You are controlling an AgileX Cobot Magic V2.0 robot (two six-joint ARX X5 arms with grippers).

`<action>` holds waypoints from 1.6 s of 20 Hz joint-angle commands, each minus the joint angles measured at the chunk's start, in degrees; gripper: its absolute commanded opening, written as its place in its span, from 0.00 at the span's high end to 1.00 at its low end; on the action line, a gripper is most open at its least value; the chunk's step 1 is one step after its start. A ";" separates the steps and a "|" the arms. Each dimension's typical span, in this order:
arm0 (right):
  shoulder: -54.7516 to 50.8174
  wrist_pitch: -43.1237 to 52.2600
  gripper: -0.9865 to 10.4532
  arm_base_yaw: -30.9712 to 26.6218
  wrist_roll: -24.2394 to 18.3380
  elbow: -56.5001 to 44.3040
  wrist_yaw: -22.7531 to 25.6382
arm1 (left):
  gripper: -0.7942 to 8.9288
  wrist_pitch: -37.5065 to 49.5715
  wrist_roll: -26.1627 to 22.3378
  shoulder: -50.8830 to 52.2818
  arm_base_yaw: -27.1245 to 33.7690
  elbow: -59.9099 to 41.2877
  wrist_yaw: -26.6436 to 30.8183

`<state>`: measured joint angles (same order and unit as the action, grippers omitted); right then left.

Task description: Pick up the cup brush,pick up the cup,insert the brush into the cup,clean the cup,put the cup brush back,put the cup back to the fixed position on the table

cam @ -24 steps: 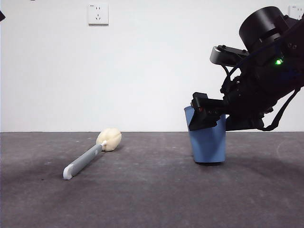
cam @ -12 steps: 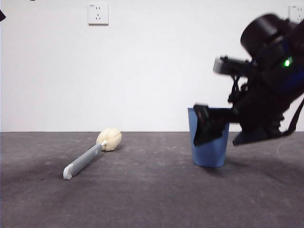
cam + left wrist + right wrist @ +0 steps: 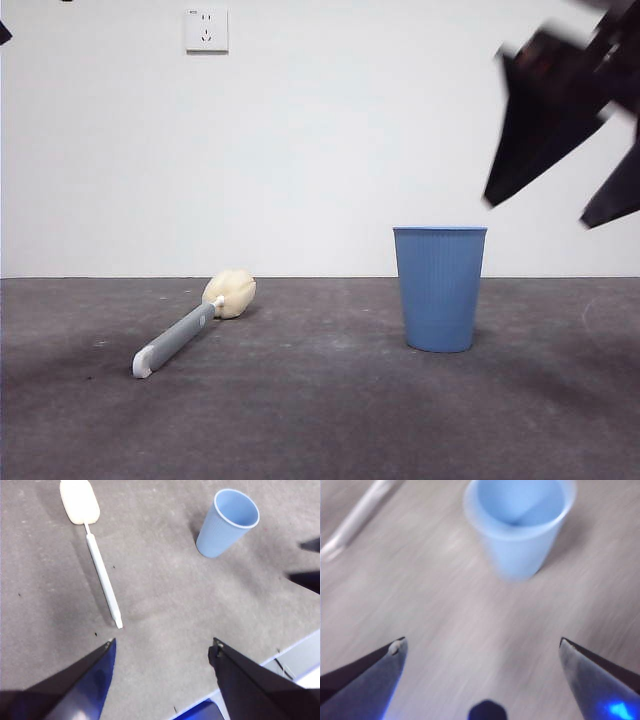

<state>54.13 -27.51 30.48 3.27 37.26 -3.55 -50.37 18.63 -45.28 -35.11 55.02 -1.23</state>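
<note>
The blue cup [image 3: 440,288] stands upright on the table [image 3: 320,400], right of centre; it also shows in the left wrist view [image 3: 227,522] and the right wrist view [image 3: 520,522]. The cup brush [image 3: 190,322] lies flat to the left, cream sponge head toward the wall, grey handle toward the camera; it also shows in the left wrist view [image 3: 97,562] and, blurred, in the right wrist view [image 3: 357,517]. My right gripper [image 3: 560,170] is open and empty, raised above and right of the cup. My left gripper [image 3: 162,647] is open and empty, high above the table.
A white wall with a socket [image 3: 206,29] stands behind the table. The table's near edge [image 3: 295,650] shows in the left wrist view.
My right gripper has let go of the cup and risen up and to the right. The cup, tilted before, now stands upright on the table. The brush has not moved.
</note>
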 commanded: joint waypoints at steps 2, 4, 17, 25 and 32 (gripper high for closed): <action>-6.69 -11.50 0.47 2.23 2.43 3.67 -4.59 | 0.60 -0.94 -2.75 0.07 -0.17 -0.31 -4.11; -8.66 -16.72 0.48 3.15 3.98 6.34 -7.80 | 0.60 -2.12 -4.50 0.07 -0.17 -0.31 -6.25; -9.55 -27.67 0.91 4.90 8.28 10.29 -9.94 | 0.92 -8.04 -8.20 0.07 -0.17 -0.31 -6.40; -9.57 -27.69 0.91 4.87 8.26 10.29 -9.84 | 0.92 -7.56 -8.20 0.07 -0.15 -0.31 -6.40; -9.57 -27.69 0.91 4.85 8.26 10.29 -9.84 | 0.92 -4.50 -11.78 3.21 2.19 -0.39 -2.99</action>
<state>44.56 -55.42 35.27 11.00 47.48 -13.45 -55.79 8.86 -42.78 -33.15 54.81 -4.71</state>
